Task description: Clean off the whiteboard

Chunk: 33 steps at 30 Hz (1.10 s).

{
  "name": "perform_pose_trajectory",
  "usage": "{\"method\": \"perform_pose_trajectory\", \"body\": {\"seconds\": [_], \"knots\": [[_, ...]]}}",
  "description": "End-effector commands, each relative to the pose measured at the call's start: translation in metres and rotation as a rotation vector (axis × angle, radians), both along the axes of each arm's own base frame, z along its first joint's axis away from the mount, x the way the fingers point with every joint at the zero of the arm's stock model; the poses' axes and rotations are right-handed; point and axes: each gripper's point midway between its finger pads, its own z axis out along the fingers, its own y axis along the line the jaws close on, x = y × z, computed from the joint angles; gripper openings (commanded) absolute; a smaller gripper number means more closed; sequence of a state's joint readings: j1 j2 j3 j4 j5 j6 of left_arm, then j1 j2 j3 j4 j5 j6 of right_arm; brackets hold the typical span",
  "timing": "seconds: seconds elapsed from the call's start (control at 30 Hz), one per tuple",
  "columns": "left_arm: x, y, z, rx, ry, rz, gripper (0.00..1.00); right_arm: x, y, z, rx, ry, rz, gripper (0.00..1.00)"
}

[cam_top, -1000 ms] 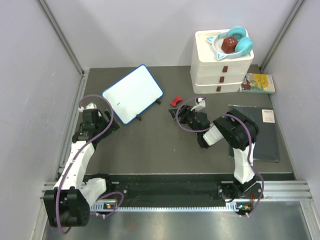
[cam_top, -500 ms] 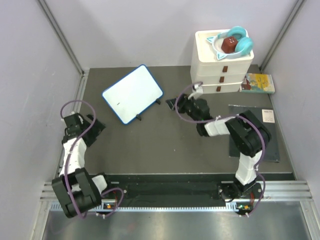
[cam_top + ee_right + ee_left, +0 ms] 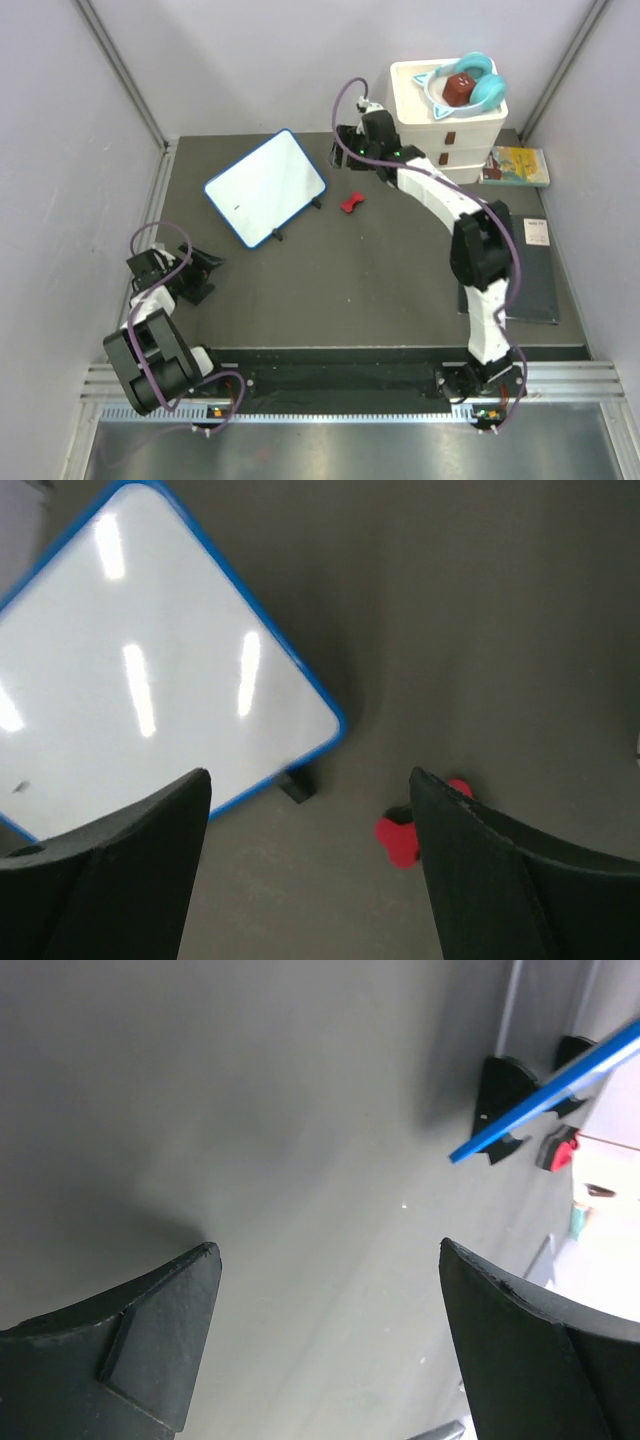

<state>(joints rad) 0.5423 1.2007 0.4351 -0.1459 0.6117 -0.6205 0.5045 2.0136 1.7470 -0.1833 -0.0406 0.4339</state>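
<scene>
White and nearly clean, the whiteboard [image 3: 266, 188] leans on black feet at back left, face tilted up, likely for easy wiping — one speck [image 3: 229, 207] low on it. The right gripper [image 3: 310, 776] above its corner and the left gripper [image 3: 330, 1248] near the table [image 3: 330, 285] both gape empty

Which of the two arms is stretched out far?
The right one: the right gripper hovers near the white drawers; the left gripper sits tucked near its base.
</scene>
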Motion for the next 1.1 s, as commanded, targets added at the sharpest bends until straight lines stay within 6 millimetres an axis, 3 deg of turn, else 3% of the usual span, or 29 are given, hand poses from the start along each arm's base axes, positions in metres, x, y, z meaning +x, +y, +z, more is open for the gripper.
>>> {"method": "perform_pose_trajectory", "body": {"seconds": [0.0, 0.03, 0.07, 0.13, 0.23, 0.3, 0.33, 0.37, 0.4, 0.6, 0.7, 0.83, 1.07], "knots": [[0.016, -0.003, 0.018, -0.022, -0.121, -0.045, 0.93, -0.008, -0.028, -0.089, -0.181, 0.387, 0.011, 0.80], [0.015, -0.004, 0.016, -0.027, -0.120, -0.046, 0.93, -0.012, -0.039, -0.101, -0.198, 0.464, -0.005, 0.80], [0.014, -0.005, 0.016, -0.031, -0.124, -0.046, 0.93, 0.000, -0.035, -0.106, -0.186, 0.475, -0.010, 0.80], [0.015, -0.008, 0.018, -0.039, -0.147, -0.059, 0.93, 0.005, -0.042, -0.110, -0.176, 0.514, -0.047, 0.80], [0.015, -0.010, 0.019, -0.057, -0.160, -0.065, 0.93, -0.005, -0.050, -0.124, -0.179, 0.583, -0.090, 0.82], [0.016, -0.012, 0.021, -0.066, -0.169, -0.069, 0.93, -0.004, -0.047, -0.107, -0.131, 0.543, -0.108, 0.87], [0.016, -0.013, 0.021, -0.071, -0.172, -0.074, 0.92, -0.010, -0.052, -0.114, -0.157, 0.551, -0.128, 0.95], [0.016, -0.014, 0.022, -0.076, -0.175, -0.075, 0.92, -0.011, -0.050, -0.109, -0.165, 0.526, -0.133, 0.99], [0.016, -0.014, 0.023, -0.077, -0.179, -0.075, 0.92, -0.013, -0.047, -0.093, -0.159, 0.490, -0.131, 0.99], [0.015, -0.016, 0.025, -0.081, -0.197, -0.082, 0.92, -0.022, -0.042, -0.099, -0.150, 0.508, -0.165, 0.99], [0.014, -0.017, 0.024, -0.087, -0.196, -0.083, 0.92, -0.024, -0.031, -0.119, -0.156, 0.546, -0.170, 0.95], [0.014, -0.018, 0.023, -0.094, -0.195, -0.084, 0.92, -0.028, -0.022, -0.143, -0.160, 0.576, -0.177, 0.84], [0.014, -0.022, 0.021, -0.099, -0.193, -0.098, 0.91, -0.022, -0.009, -0.149, -0.092, 0.563, -0.185, 0.69]]}}
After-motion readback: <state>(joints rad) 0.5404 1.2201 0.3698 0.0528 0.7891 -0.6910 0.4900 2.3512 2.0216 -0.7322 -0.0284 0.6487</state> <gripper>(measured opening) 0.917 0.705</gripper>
